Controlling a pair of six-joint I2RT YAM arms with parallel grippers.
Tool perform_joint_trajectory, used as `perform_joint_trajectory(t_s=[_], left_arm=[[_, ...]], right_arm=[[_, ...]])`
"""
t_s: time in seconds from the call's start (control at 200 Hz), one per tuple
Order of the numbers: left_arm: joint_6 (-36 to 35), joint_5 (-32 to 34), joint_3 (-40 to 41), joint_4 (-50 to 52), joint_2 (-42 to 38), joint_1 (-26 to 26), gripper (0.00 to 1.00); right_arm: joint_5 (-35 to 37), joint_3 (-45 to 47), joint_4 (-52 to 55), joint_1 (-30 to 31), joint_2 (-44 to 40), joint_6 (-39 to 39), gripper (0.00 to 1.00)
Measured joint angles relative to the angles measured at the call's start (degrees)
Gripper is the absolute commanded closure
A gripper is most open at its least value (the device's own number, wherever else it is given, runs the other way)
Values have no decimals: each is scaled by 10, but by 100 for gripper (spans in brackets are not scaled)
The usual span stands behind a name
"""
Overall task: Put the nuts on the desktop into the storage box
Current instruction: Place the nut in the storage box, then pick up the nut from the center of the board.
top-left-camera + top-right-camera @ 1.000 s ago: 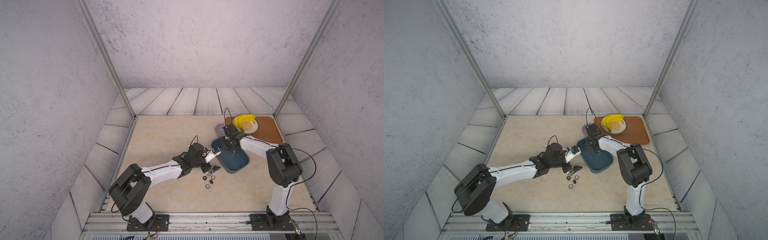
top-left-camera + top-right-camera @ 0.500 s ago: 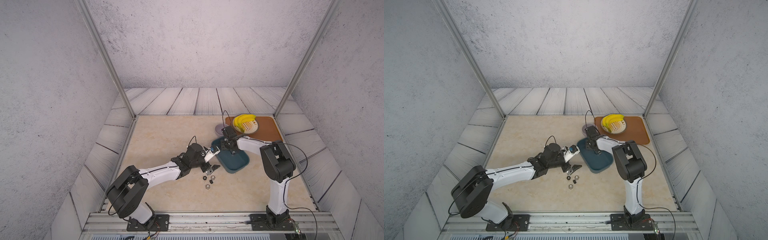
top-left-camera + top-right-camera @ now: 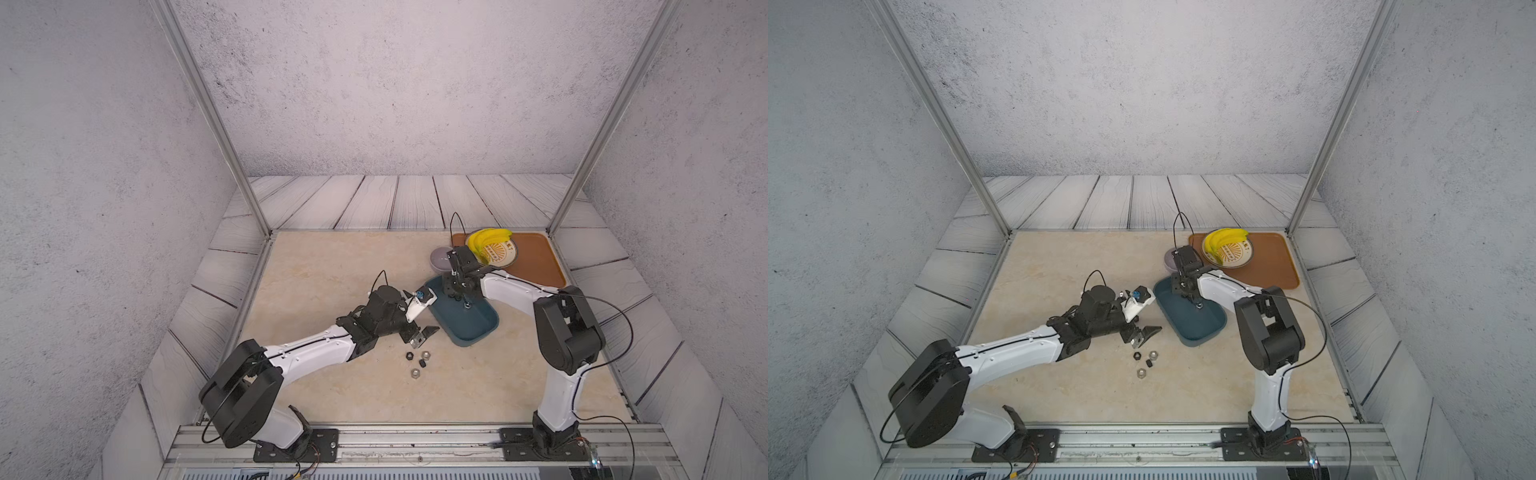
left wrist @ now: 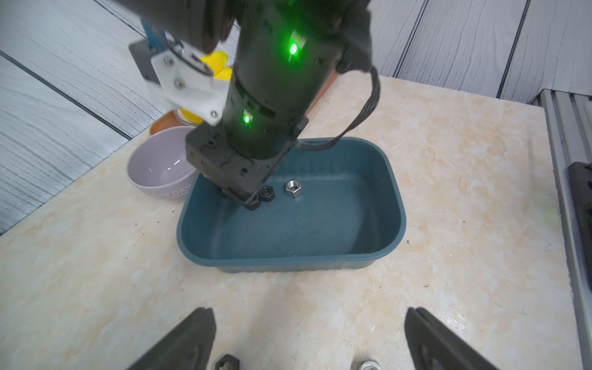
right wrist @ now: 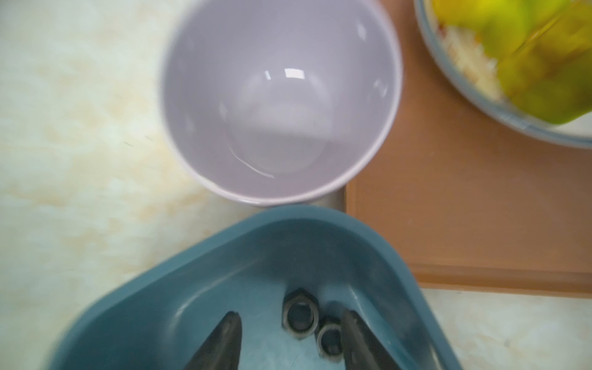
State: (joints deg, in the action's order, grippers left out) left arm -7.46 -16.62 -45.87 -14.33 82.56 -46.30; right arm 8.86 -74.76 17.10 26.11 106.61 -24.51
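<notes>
Teal storage box: holds three nuts (two black, one silver).
Right gripper: jaws parted — nuts released.
Left gripper: spread wide — empty.

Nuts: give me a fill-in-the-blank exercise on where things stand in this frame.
1. The right gripper hangs above nuts lying in the ____.
2. In a top view, ____ nuts lie loose on the desktop.
3. The jaws of the left gripper stand ____.
4. The lilac bowl is ____.
Missing: storage box; four; open; empty.
</notes>
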Motion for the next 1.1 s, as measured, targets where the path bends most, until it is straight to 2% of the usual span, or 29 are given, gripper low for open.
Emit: perform_joint_trajectory(t_s=[0.36,0.485,0.545,0.565,0.881,1.101], left_arm=[[62,43,0,51,-96,0,2],[87,76,-1,78,-125,0,2],[100,95,-3,98,-135,0,2],[104,100,-3,104,-138,0,2],[193,196,-20,201,-189,0,2],[283,254,-59,299,-183,0,2]], right_arm=[[-24,20,52,0,-125,-3,37],[-39,20,95,0,-157,8,18],[-44,19,117,0,-174,11,3],[-47,19,124,0,-180,5,1],[-79,24,218,0,-301,-1,1],[-138,108,262,2,-404,-17,1]])
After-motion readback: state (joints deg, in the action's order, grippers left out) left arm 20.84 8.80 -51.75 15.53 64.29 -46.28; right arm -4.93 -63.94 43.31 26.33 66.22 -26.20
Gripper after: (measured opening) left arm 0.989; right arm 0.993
